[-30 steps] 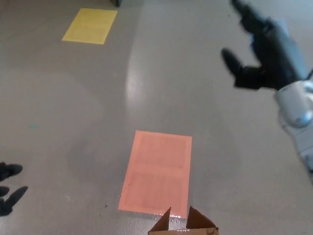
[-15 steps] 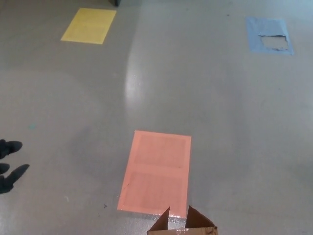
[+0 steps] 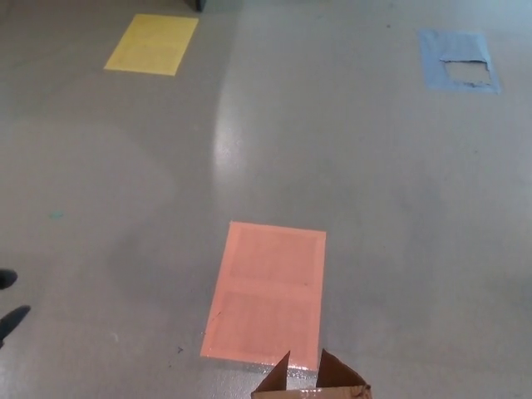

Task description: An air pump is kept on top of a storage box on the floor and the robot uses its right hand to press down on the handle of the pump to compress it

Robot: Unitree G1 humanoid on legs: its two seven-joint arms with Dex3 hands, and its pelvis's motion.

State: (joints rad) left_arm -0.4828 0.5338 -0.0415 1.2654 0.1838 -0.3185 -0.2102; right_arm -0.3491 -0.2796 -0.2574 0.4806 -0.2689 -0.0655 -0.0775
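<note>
The head view looked down on a grey polished floor (image 3: 374, 208) with three coloured rectangles marked on it: a yellow patch (image 3: 152, 43) near the top left corner, a torn blue patch (image 3: 438, 68) near the top right, and an orange patch (image 3: 266, 293) low in the middle. At the bottom edge, just below the orange patch, the pointed brown flaps of a cardboard box (image 3: 312, 381) poked into view. The air pump itself did not show, so its place on the box could not be confirmed. The right robot hand was not in the picture, so its finger positions could not be told. At the left edge, the left hand's dark fingertips and a shadow showed. Judging from the task, a pump handle would be rigid and resist springily, best pressed squarely from above at its middle so the light box beneath does not tip.
</note>
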